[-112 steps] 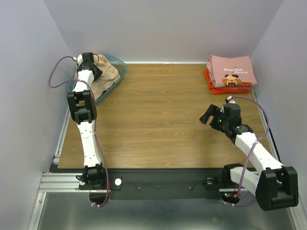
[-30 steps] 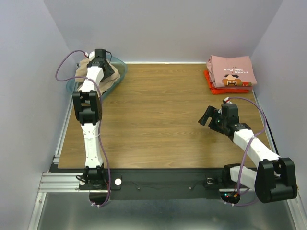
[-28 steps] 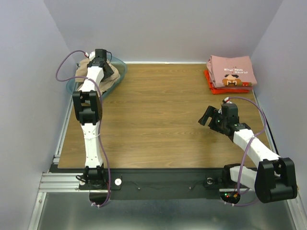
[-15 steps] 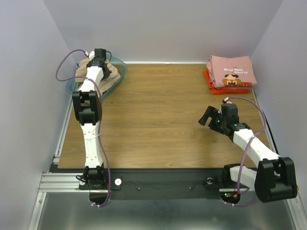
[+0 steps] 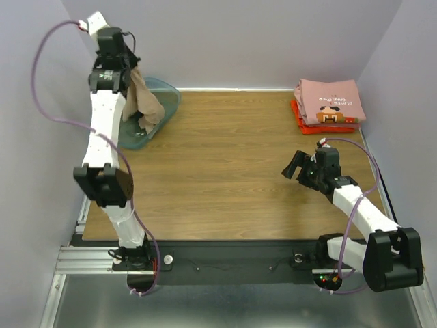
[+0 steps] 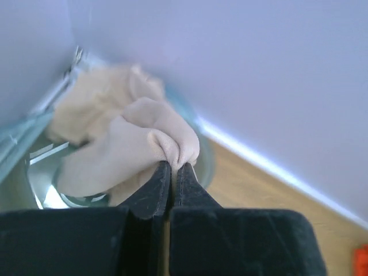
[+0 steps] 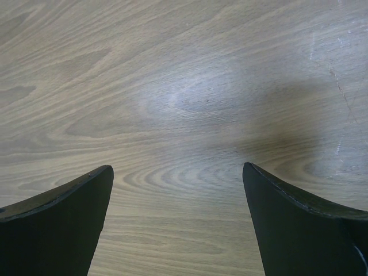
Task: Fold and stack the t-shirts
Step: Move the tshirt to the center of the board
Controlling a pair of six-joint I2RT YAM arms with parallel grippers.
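My left gripper [image 5: 127, 68] is raised high at the back left, shut on the tan t-shirt [image 5: 143, 102]. The shirt hangs from it down into the teal tub [image 5: 164, 92]. In the left wrist view the shut jaws pinch a fold of the tan t-shirt [image 6: 138, 144] above the tub [image 6: 17, 155]. The folded pink t-shirt [image 5: 330, 100] with its cartoon print lies on the folded red-orange t-shirt [image 5: 300, 121] at the back right corner. My right gripper [image 5: 294, 164] is open and empty, low over bare wood [image 7: 184, 115] at the middle right.
The wooden table [image 5: 225, 171] lies between the tub and the stack. Pale walls close in at the back and both sides. A metal rail [image 5: 85, 205] runs along the table's left edge.
My left arm has lifted up and back, pulling the tan t-shirt up out of the tub so it now hangs. The right arm has stayed still.
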